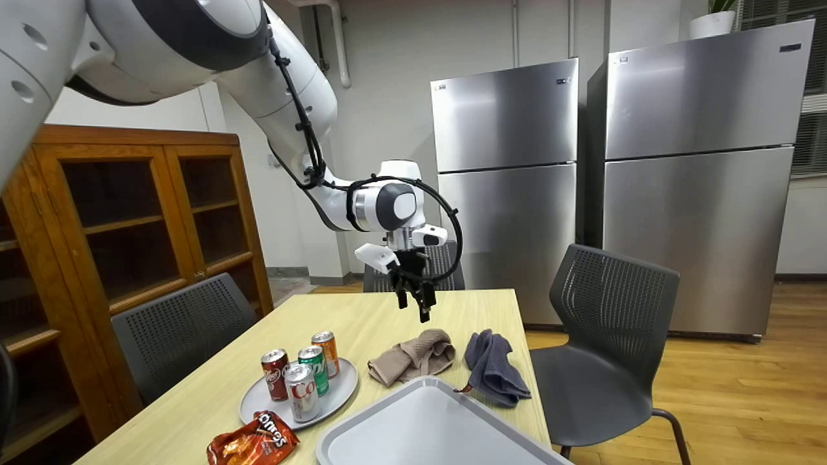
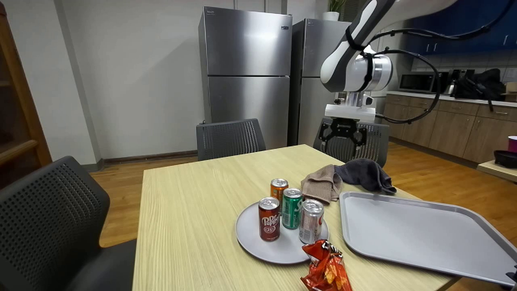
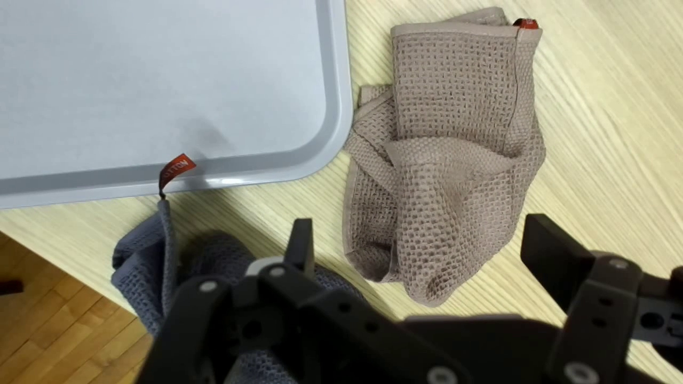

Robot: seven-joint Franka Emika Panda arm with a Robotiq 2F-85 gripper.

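Across the table [image 2: 185,210], find the brown towel [image 3: 459,106] rumpled near a corner of the tray [image 2: 404,230], left of the grey towel [image 1: 497,369] in both exterior views. Note the gripper [image 3: 420,240] raised clear above, spread apart, holding nothing. For grasping, best to centre over the raised fold [image 3: 435,224], descend straight, pinch several layers, and avoid the tray.
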